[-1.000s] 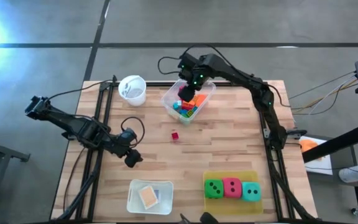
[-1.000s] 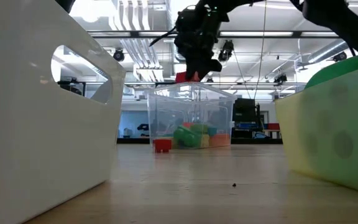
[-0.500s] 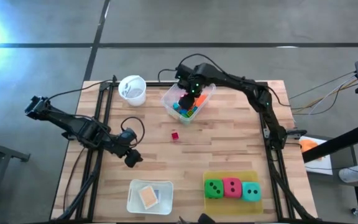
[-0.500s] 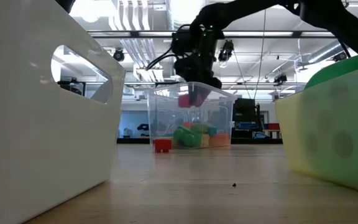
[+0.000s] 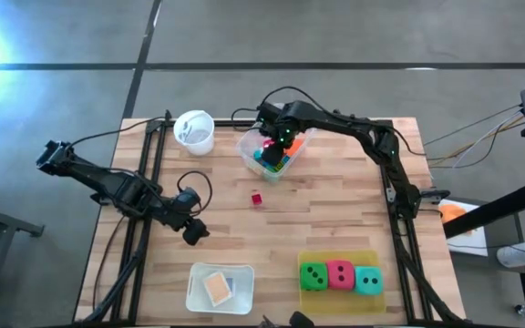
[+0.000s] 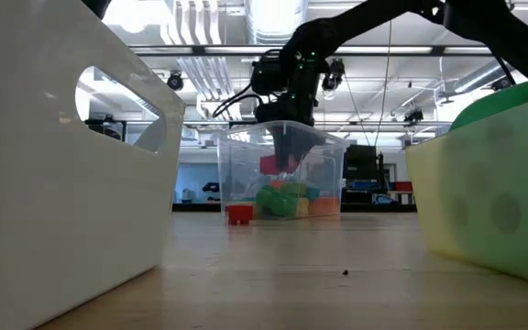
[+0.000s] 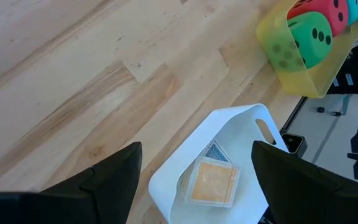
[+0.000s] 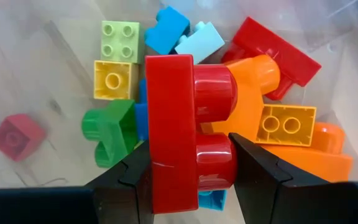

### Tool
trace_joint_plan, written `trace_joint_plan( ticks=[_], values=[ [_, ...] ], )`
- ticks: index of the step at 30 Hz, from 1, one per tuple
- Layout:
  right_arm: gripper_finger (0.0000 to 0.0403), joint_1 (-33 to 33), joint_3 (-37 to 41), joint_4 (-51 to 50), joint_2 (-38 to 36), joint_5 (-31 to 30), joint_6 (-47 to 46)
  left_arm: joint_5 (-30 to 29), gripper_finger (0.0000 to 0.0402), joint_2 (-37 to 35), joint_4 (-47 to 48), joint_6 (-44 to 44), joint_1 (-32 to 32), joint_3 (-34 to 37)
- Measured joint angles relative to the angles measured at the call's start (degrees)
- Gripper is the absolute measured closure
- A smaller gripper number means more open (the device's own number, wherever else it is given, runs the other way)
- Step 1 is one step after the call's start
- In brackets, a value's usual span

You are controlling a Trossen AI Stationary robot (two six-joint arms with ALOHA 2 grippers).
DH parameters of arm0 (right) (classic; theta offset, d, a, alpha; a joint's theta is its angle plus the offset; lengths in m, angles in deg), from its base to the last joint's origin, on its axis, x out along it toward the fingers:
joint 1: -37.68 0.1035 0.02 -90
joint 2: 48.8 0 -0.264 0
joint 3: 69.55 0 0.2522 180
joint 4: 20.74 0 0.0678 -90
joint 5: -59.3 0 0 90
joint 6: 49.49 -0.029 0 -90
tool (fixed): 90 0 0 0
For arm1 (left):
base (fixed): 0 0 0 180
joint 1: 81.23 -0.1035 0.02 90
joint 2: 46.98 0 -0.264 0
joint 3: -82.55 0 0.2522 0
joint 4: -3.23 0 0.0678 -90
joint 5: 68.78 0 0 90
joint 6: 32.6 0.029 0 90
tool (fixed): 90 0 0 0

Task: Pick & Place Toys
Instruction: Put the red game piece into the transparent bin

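My right gripper [image 5: 275, 144] reaches down inside the clear tub [image 5: 247, 138], shut on a red block [image 8: 179, 130] that hangs over a pile of green, yellow, blue, orange and red blocks [image 8: 272, 124]. The low view shows this block [image 6: 276, 165] below the tub's rim [image 6: 236, 137] and above the pile. A small red block [image 5: 257, 199] lies on the table outside the tub. My left gripper [image 5: 192, 232] stands open over the table's left half, holding nothing. Green, red and teal dice [image 5: 340, 276] sit in a yellow tray. My right gripper pinches the red block between its two fingers, one on the flat face [image 8: 157, 180], the other against the round studs [image 8: 219, 171]. The fingers come from above, pointing down. The block is lifted clear, on edge, over the pile inside the tub.
A white cup [image 5: 194, 130] stands at the far left beside the tub. A white tray [image 5: 199, 290] with flat tiles [image 7: 213, 182] sits at the near edge, below my left gripper [image 7: 197, 186]. The yellow tray [image 5: 369, 260] takes the near right corner. Bare wood lies between.
My right gripper has gone down with the red block, from above the tub's rim into the tub. The block now hangs just above the pile. My left arm has kept still.
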Motion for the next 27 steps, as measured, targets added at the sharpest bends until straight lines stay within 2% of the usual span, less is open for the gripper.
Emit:
trace_joint_plan(
  ticks=[9, 27],
  values=[
    [0.025, -0.04, 3.59, 2.34, -0.1, 0.1, -0.66, 0.08, 0.0096, 0.0, 0.0, -0.02, 0.0, -0.01],
    [0.025, -0.2, 4.56, 3.74, -0.21, 0.07, -1.11, 0.2, 0.0096, 0.0, 0.0, -0.35, 0.0, -0.01]
  ],
)
